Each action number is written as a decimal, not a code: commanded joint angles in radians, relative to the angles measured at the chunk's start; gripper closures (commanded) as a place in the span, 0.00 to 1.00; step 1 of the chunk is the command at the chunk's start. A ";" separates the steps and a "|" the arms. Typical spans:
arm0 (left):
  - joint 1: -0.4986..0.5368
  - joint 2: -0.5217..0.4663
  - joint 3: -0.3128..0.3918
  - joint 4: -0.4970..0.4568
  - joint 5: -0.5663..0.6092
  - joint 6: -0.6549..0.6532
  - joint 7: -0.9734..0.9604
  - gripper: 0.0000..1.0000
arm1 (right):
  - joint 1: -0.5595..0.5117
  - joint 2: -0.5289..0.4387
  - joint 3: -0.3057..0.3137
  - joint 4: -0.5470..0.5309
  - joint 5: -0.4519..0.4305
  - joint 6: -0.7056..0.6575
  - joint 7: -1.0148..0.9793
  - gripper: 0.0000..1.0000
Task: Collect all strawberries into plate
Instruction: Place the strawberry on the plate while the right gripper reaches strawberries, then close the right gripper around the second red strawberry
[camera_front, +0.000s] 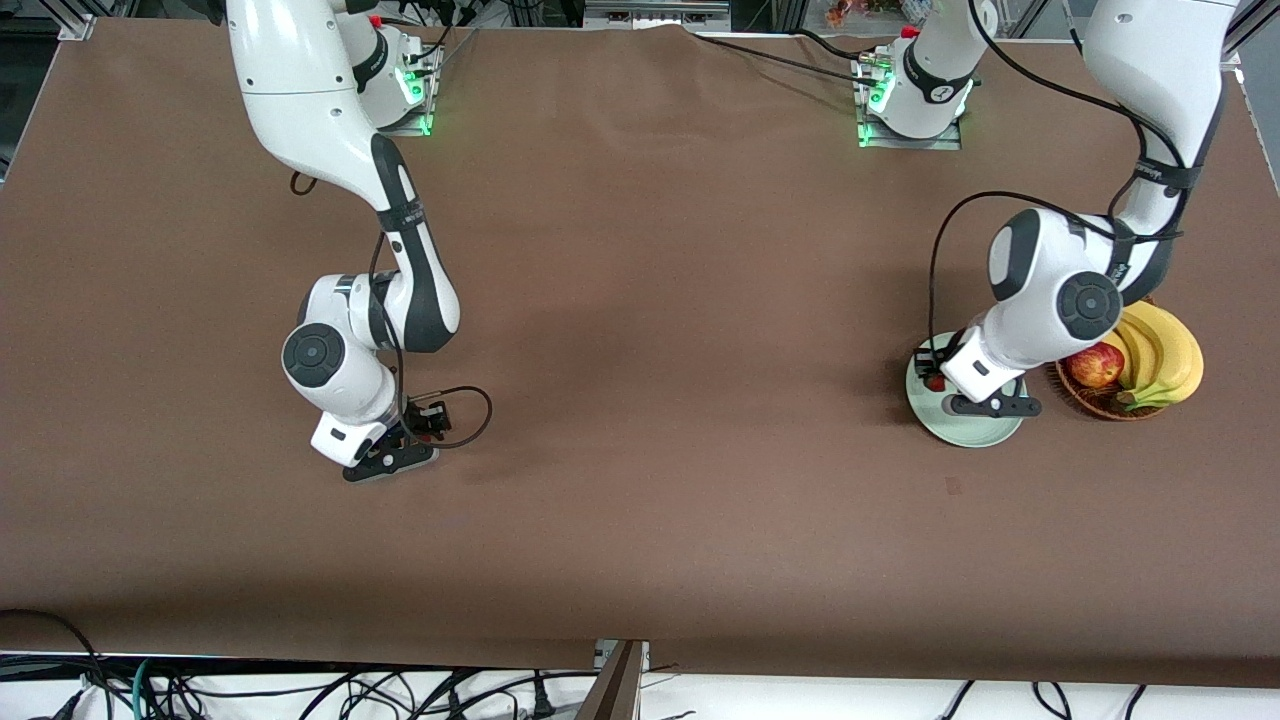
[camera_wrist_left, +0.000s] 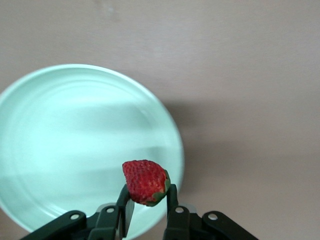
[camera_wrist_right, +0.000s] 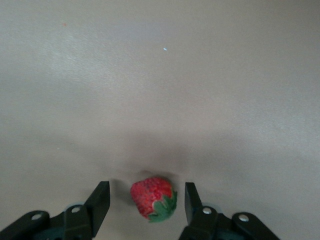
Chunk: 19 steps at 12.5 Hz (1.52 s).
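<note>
A red strawberry with a green top is pinched in my left gripper, which is shut on it. It hangs over the rim of the pale mint-green plate. In the front view that gripper is over the plate, on the side toward the right arm's end. My right gripper is down at the brown tablecloth. Its fingers stand open on either side of a second strawberry, with a gap on each side. In the front view this gripper hides that berry.
A brown wicker basket with bananas and a red-yellow apple stands beside the plate, toward the left arm's end of the table. Cables hang along the table edge nearest the front camera.
</note>
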 joint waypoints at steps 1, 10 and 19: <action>-0.009 0.006 0.045 -0.010 0.011 0.015 0.111 0.84 | -0.024 0.015 0.013 0.027 0.023 -0.006 -0.025 0.36; -0.001 -0.004 0.046 0.007 0.004 -0.002 0.108 0.00 | -0.027 0.006 0.028 0.030 0.043 -0.046 -0.019 0.82; -0.029 -0.017 0.019 0.093 -0.003 -0.022 0.099 0.00 | 0.101 -0.002 0.033 0.266 0.194 -0.392 0.468 0.81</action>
